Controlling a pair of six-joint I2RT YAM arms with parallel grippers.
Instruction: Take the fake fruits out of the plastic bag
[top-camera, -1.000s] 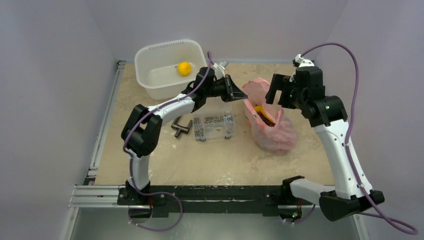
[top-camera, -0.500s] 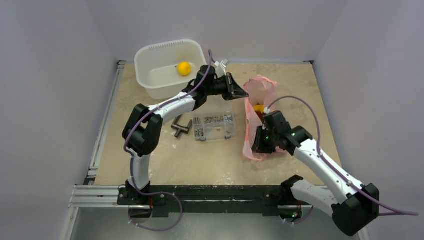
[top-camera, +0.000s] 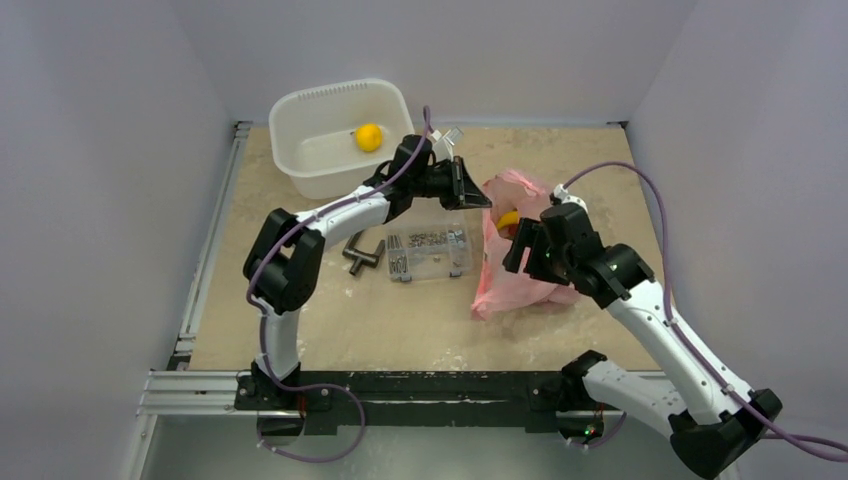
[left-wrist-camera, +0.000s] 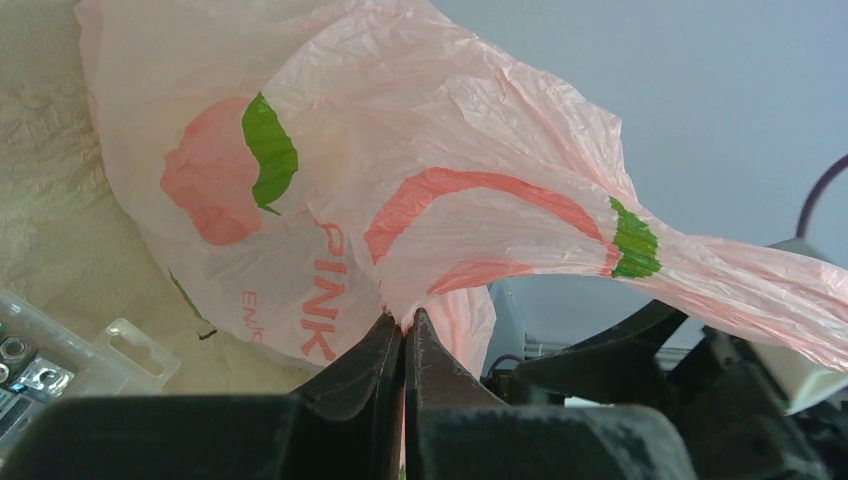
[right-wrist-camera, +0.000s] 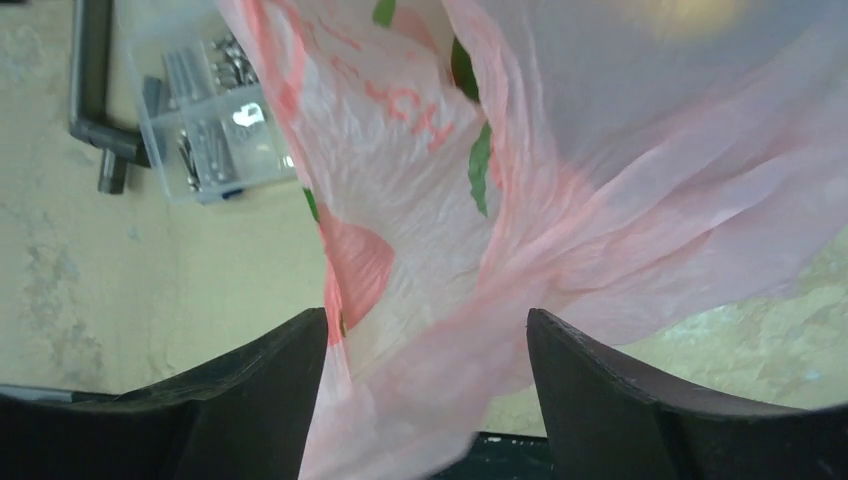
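The pink plastic bag (top-camera: 512, 285) lies slumped right of centre, its top edge pulled up to the left. My left gripper (top-camera: 472, 192) is shut on that edge, and the film is pinched between its closed tips (left-wrist-camera: 403, 325). A yellow fake fruit (top-camera: 509, 219) shows at the bag's mouth; in the right wrist view it is a yellow blur (right-wrist-camera: 682, 14) behind the film. My right gripper (top-camera: 520, 245) is over the middle of the bag, just in front of its mouth. It is open (right-wrist-camera: 428, 335), with loose pink film draped between its wide-apart fingers (right-wrist-camera: 285, 375). Other fruits in the bag are hidden.
A white tub (top-camera: 300, 150) stands at the back left with a round yellow fruit (top-camera: 369, 137) in it. A clear screw box (top-camera: 428, 252) and a dark metal handle (top-camera: 362, 255) lie left of the bag. Walls close in on three sides.
My right gripper dropped from above the bag's right side to its near side, then rose over its middle. The bag shifted and now sags toward the front left. The left gripper kept hold.
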